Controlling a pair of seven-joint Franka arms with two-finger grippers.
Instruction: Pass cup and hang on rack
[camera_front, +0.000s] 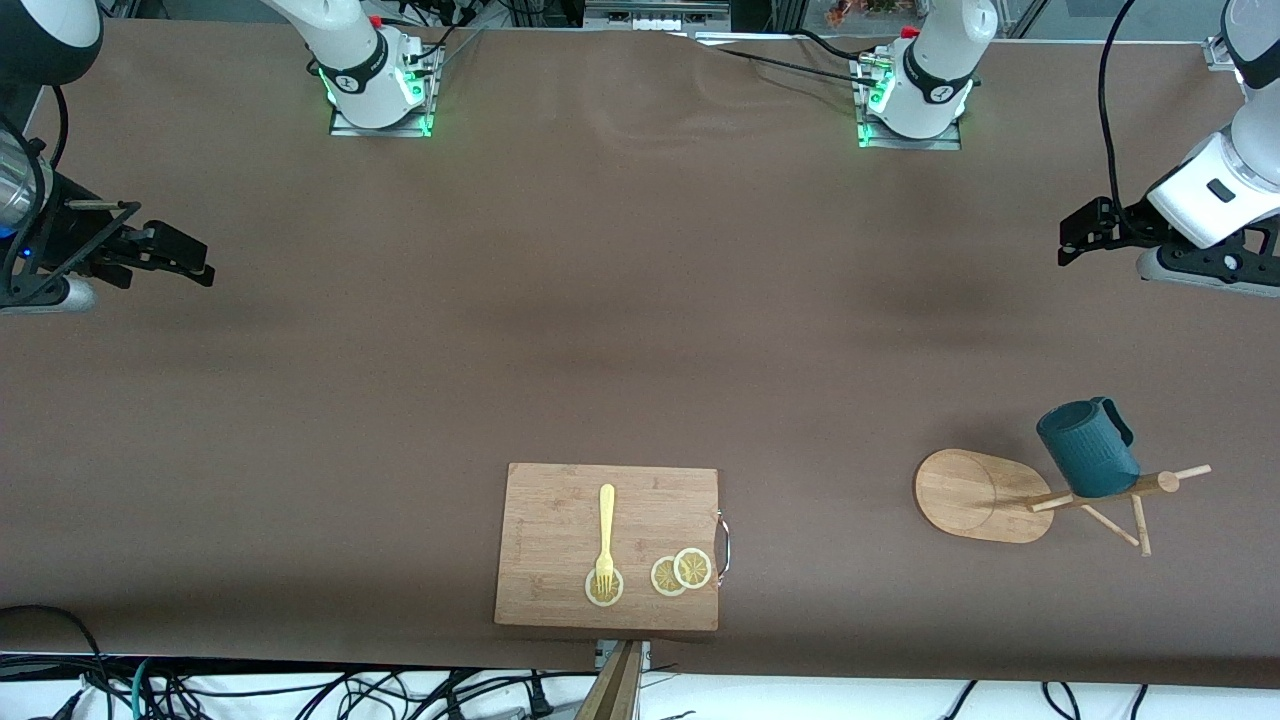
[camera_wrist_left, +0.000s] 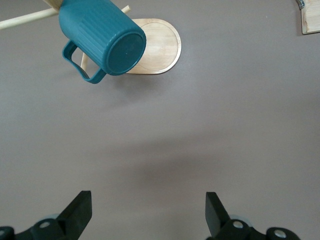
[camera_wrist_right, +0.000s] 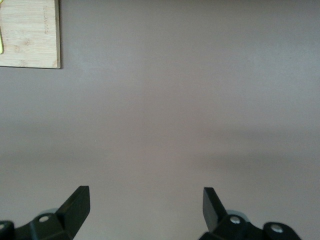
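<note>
The dark teal ribbed cup (camera_front: 1088, 450) hangs on a peg of the bamboo rack (camera_front: 975, 495), near the left arm's end of the table. In the left wrist view the cup (camera_wrist_left: 102, 42) shows its base and side handle, with the rack's oval base (camera_wrist_left: 160, 47) beside it. My left gripper (camera_front: 1075, 235) hovers open and empty over bare table, well apart from the rack; its jaws (camera_wrist_left: 149, 210) stand wide. At the right arm's end of the table my right gripper (camera_front: 195, 262) is open and holds nothing (camera_wrist_right: 146, 207).
A rectangular wooden cutting board (camera_front: 560, 520) lies near the table's front edge, at mid-table. On it are a yellow fork (camera_front: 605, 535) and lemon slices (camera_front: 680, 572). A corner of the board (camera_wrist_right: 30, 32) shows in the right wrist view. Cables run along the front edge.
</note>
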